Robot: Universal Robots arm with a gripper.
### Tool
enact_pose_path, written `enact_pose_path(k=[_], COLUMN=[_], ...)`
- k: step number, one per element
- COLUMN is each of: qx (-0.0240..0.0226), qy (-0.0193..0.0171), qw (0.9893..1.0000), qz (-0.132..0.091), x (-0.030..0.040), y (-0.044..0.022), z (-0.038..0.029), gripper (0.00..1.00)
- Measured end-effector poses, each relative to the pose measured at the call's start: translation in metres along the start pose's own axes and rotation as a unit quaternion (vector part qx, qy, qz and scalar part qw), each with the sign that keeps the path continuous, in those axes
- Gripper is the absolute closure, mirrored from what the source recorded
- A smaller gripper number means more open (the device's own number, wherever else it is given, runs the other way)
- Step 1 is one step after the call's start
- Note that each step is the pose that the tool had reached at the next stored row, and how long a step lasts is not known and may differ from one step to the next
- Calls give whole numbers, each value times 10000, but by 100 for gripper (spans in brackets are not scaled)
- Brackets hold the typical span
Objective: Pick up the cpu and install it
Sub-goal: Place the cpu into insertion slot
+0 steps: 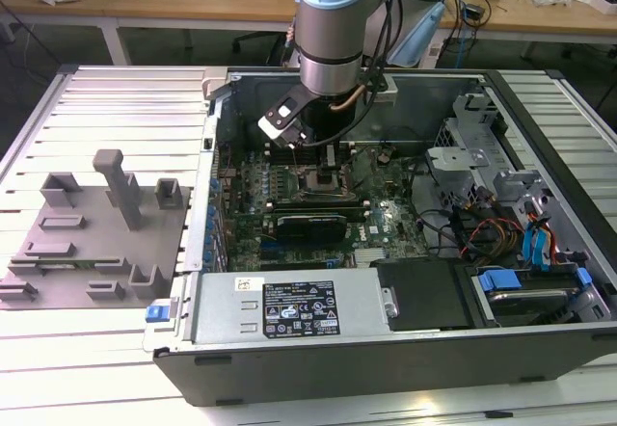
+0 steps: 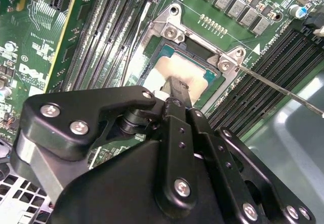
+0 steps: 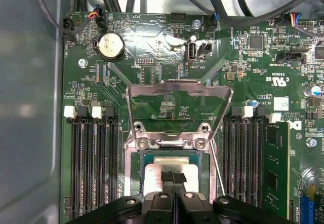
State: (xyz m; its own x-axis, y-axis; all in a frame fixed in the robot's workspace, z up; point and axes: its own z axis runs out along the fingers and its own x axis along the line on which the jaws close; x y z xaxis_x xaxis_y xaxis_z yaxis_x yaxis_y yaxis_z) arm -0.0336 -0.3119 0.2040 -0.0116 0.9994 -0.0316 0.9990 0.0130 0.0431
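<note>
Gripper (image 3: 173,176) fingers (image 3: 167,177) together, tips resting on cpu (image 3: 154,179) top; cpu flat in socket (image 3: 133,181), directly beneath; 1 load plate (image 3: 177,88) raised.

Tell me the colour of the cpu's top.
The cpu top is silvery-white, clearest in the first wrist view.
</note>
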Motion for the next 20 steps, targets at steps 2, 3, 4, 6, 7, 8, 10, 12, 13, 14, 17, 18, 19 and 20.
enact_pose_path(k=[2,3,4,6,7,8,10,12,13,14,17,18,19,20], qx=[-1,-2,-1,-1,-1,-1,-2,-2,-2,-3,-3,-3,-2,-2], qy=[2,2,2,1,2,2,2,2,3,5,6,4,3,3], qw=[10000,10000,10000,10000,10000,10000,10000,10000,10000,10000,10000,10000,10000,10000], qz=[0,0,0,0,0,0,0,0,0,1,1,1,1,1], x=[1,1,1,1,1,1,1,1,2,2,2,1,0,-1], y=[0,0,0,0,0,0,0,0,0,1,2,3,3,4], z=[3,5,7,10,11,12,12,12,11,6,-25,-40,-61,-74], gripper=[89,89,89,89,89,89,89,89,89,89,89,89,89,89])
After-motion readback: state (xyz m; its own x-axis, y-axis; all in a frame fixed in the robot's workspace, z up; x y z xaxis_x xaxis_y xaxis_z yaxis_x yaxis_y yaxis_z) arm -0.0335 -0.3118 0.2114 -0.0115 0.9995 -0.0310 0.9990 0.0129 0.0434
